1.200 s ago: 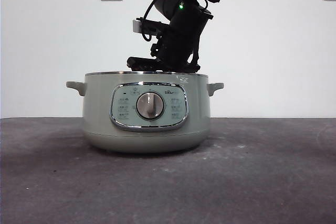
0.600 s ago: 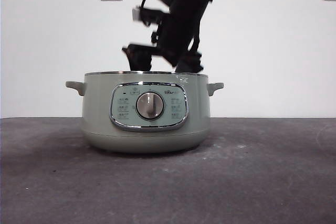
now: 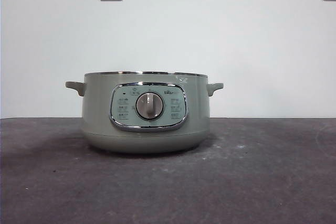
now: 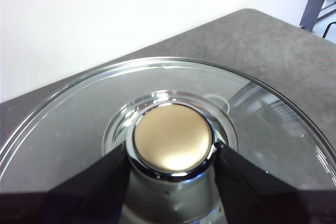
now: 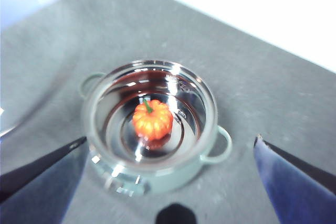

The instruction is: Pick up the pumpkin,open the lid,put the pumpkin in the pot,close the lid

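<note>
a: so, where is the pumpkin (image 5: 152, 119) sitting?

b: it is resting on the shiny floor of the pot (image 3: 146, 111), about in the middle, stem up. the right gripper (image 5: 170, 174) is hanging high above the open pot, looking down, its jaws spread wide and holding nothing.

a: and the lid (image 4: 157, 108)?

b: the left gripper (image 4: 172, 169) is carrying it clear of the pot, jaws pinching the knob (image 4: 171, 136) from both sides. in the right wrist view a curved glass edge is showing off to one side of the pot, well apart from it, and the front view is showing the pot with no lid and no arm over it.

a: how is the lid likely handling?

b: judging by the glass dome and chrome rim, it is probably stiff, fairly heavy for one pinch, breakable and slick. the knob is the only sensible hold, and the left arm is taking it there, dead centre, so the dome is hanging roughly level.

a: what is closing asking for?

b: probably bringing the rim level over the pot's mouth and settling it gently, since glass on metal is unforgiving.
</note>
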You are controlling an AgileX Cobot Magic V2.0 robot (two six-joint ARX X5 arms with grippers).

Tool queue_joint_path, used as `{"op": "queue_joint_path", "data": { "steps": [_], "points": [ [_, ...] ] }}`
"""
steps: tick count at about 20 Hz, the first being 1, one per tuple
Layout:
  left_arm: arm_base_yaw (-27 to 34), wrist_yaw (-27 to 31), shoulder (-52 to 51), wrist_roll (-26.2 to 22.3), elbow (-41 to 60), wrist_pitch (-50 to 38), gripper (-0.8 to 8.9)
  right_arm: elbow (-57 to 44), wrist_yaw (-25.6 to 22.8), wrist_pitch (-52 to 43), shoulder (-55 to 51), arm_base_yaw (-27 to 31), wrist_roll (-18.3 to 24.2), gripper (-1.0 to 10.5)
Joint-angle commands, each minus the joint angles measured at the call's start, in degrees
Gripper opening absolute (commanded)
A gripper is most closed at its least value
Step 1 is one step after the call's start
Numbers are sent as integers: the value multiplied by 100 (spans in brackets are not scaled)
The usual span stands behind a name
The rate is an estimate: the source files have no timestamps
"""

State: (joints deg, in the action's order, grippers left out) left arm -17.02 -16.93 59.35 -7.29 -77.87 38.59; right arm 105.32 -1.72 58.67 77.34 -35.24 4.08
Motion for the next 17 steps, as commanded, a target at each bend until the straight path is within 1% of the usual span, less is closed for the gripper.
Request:
{"op": "queue_joint_path", "data": {
  "steps": [1, 5, 10, 17],
  "points": [
    [-96, -142, 273, -9, -31, -605, -12, -13, -11, 409, -431, -9, -229, 594],
    [-236, -144, 745, -52, -31, -966, -12, -13, 26, 922, -866, -9, -365, 594],
    [-455, -136, 1419, -98, -31, -1510, -12, -13, 26, 1493, -1250, -17, -426, 594],
    [-660, -105, 2291, -199, -31, -2173, -12, -13, 22, 1862, -1565, -17, -466, 594]
  ]
}}
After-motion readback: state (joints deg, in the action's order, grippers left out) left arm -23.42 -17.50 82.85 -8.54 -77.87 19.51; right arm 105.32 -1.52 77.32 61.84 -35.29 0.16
